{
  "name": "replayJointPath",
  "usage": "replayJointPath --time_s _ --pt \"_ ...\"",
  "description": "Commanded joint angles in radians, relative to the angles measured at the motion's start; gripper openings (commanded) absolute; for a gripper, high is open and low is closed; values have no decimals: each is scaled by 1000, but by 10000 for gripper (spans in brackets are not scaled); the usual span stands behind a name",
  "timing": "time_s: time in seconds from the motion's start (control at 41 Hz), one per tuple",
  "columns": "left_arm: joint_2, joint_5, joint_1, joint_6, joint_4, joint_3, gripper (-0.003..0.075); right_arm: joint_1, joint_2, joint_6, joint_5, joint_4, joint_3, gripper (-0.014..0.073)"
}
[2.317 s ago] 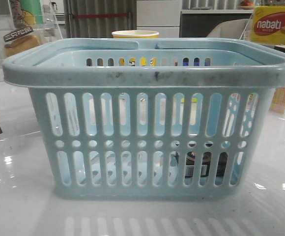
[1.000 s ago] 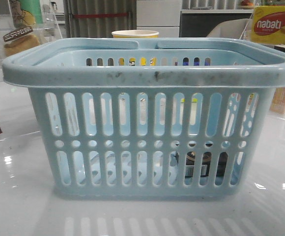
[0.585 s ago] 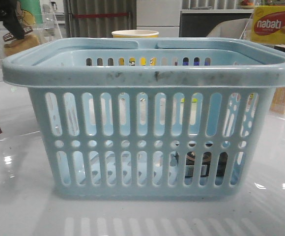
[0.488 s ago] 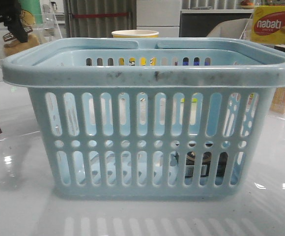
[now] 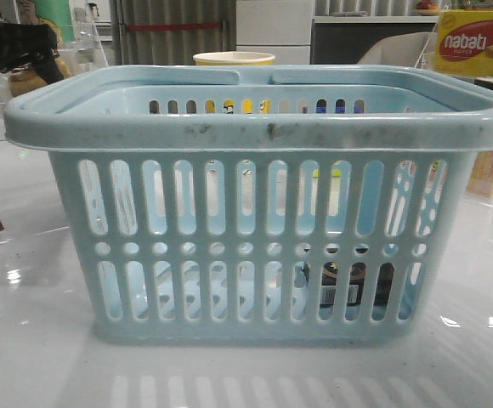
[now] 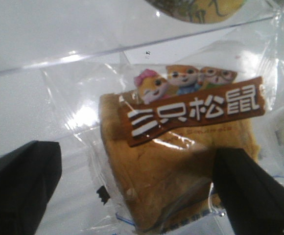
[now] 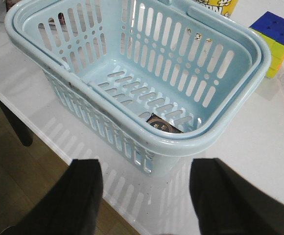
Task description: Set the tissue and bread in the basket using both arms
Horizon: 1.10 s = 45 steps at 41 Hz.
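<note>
I am bringing the left gripper [image 6: 132,196], fingers spread wide, around the bread [image 6: 181,166] at the table's far left, while the right gripper [image 7: 144,196] is hanging open and empty near the basket [image 5: 255,127], the tissue [image 7: 162,125] lying inside. The slippery wrapper could slide free if I pinch only plastic.

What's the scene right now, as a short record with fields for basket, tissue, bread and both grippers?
basket: upright on the white table
tissue: dark packet on the basket floor, at a corner
bread: wrapped loaf outside the basket, not yet gripped
left gripper: open, fingers either side of the bread
right gripper: open, empty, off to the side of the basket
</note>
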Motion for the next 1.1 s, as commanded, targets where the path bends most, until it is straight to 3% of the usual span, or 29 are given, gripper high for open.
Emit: replayJointPath --time_s 0.0,0.098,0.39,0.61,0.756,1.073 --pt "-46 -70 -11 1 -17 -33 666 1 1 -10 -76 -3 -25 500" --pt "-46 -70 -16 1 -17 -33 611 1 1 -10 -76 -3 -25 500" --pt "-55 -17 -20 1 -17 -33 298 1 1 -10 -76 -3 -25 500" --pt "-116 44 -21 1 -17 -33 147 1 1 -10 -76 -3 -25 500" --pt "-178 105 -21 1 -17 -33 92 1 1 -10 -76 -3 -25 500" --pt "-301 190 -21 15 -17 -33 93 1 1 -10 -75 -3 -25 500"
